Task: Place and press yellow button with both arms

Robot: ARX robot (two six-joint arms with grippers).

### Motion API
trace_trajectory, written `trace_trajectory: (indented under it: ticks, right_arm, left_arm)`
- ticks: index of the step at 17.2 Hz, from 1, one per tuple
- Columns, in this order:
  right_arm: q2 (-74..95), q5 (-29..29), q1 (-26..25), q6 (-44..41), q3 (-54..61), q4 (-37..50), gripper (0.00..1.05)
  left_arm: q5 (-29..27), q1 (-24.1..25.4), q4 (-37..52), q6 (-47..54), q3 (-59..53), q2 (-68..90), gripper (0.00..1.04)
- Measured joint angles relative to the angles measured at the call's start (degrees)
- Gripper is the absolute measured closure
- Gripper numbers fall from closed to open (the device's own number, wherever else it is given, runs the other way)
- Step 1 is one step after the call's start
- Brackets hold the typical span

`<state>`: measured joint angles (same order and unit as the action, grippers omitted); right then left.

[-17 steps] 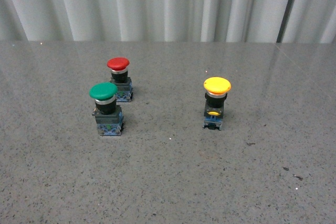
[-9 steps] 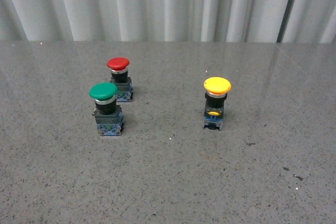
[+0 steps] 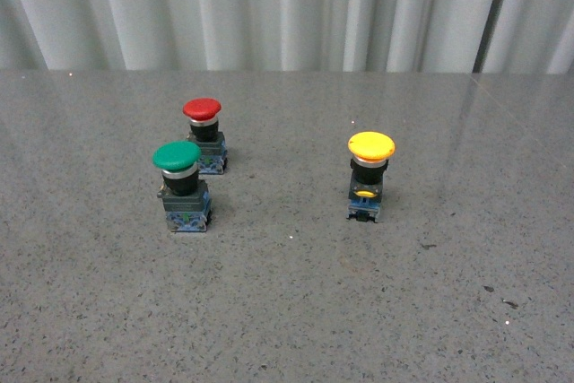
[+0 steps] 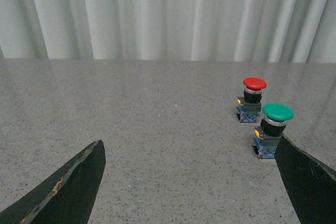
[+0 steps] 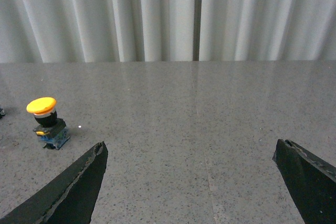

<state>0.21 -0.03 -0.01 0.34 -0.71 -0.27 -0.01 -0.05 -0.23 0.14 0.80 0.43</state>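
Both my tools, left tool (image 4: 189, 182) and right tool (image 5: 189, 182), gape empty; a clumsy reach could topple the yellow button (image 3: 369, 175) standing well right of the green button (image 3: 182, 186).

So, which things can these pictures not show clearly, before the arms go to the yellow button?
- Both arms: outside the front view.
- Left gripper: left wrist view shows only two finger ends, cut by the lower edge; the body is hidden.
- Right gripper: the same in the right wrist view.
- Yellow button: its far side is hidden in the front view; base markings too small.
- Green button: its base is partly covered by a finger in the left wrist view.
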Motion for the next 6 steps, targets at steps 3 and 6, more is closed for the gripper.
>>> trace_trajectory:
  ticks: [3,6]
  right_arm:
    - [0.00,0.00,0.00,0.02,0.00,0.02,0.07]
    - [0.00,0.00,0.00,0.02,0.00,0.02,0.07]
  left_arm:
    - [0.00,0.00,0.00,0.00,0.00,0.00,0.07]
    - [0.00,0.00,0.00,0.00,0.00,0.00,0.07]
